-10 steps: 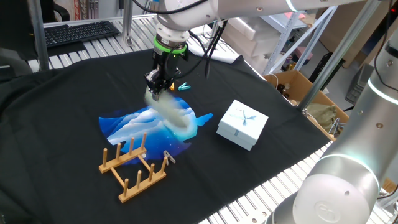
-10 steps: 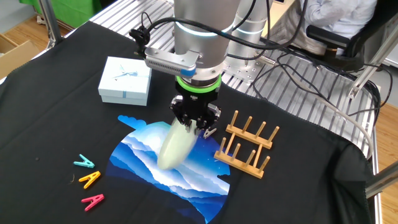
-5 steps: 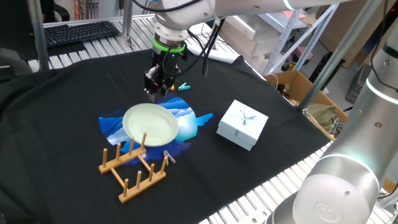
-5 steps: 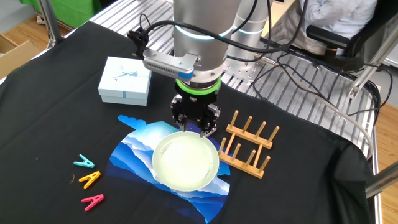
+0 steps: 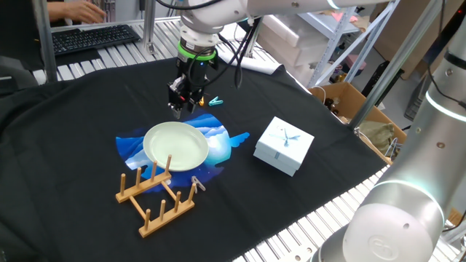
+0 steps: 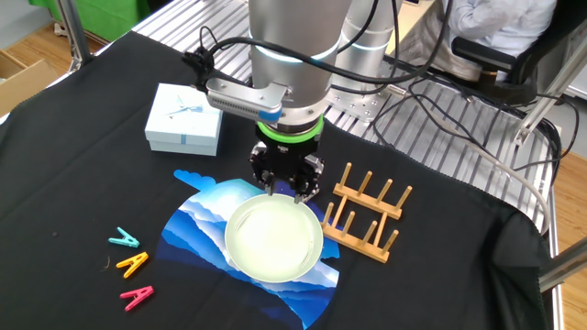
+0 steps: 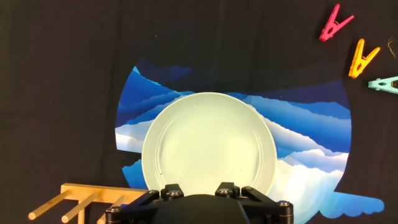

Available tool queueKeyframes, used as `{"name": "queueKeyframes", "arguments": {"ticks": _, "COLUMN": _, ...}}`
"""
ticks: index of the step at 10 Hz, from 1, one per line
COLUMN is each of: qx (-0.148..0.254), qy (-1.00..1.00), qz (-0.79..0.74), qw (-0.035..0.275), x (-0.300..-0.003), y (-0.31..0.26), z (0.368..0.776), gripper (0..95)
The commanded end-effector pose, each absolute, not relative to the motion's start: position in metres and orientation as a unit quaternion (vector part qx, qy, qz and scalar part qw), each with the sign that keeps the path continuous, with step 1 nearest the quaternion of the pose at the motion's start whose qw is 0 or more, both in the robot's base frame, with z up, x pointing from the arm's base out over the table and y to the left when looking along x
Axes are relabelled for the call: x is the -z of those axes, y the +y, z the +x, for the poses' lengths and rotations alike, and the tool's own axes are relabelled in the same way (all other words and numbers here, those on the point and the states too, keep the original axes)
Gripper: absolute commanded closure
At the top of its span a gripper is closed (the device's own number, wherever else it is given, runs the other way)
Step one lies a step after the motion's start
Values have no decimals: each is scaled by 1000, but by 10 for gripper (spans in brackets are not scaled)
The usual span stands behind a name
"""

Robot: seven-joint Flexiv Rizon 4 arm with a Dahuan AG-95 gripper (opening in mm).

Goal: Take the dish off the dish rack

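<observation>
In the hand view we lose the dish's (image 7: 208,146) near rim behind the end effector (image 7: 196,202) housing; fingertips out of sight, so can't tell open vs closed. Dish rack (image 7: 87,202) cut by bottom edge, only a rail & pegs show. Teal clothespin (image 7: 385,84) clipped at right edge.

The light is bright and even in all three views — it seems to come from above. The black cloth (image 6: 83,156) soaks up the light, so shadows on it are hard to see. The dish (image 7: 208,144) looks pale and soft, with no hard glare. The shiny robot arm (image 5: 408,196) has a white gleam along its side. Both fixed views are sharp, with no blur. In the hand view the dark gripper (image 7: 199,208) at the bottom edge is easy to make out.
</observation>
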State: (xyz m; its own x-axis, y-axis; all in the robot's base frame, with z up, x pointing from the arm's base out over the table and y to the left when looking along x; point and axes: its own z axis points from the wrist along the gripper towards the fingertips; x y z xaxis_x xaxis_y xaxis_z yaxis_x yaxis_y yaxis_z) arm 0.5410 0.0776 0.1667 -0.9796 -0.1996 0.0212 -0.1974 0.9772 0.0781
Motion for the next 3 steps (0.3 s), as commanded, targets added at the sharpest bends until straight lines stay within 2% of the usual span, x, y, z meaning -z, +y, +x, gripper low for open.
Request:
{"name": "queueKeyframes", "arguments": {"ticks": 1, "qx": 34, "qy": -994, "qz": 99, "qw": 22, "x": -166, "y": 79, "z": 543, "gripper": 570}}
{"name": "queueKeyframes", "arguments": {"ticks": 3, "qx": 33, "qy": -994, "qz": 97, "qw": 24, "x": -166, "y": 79, "z": 543, "gripper": 570}}
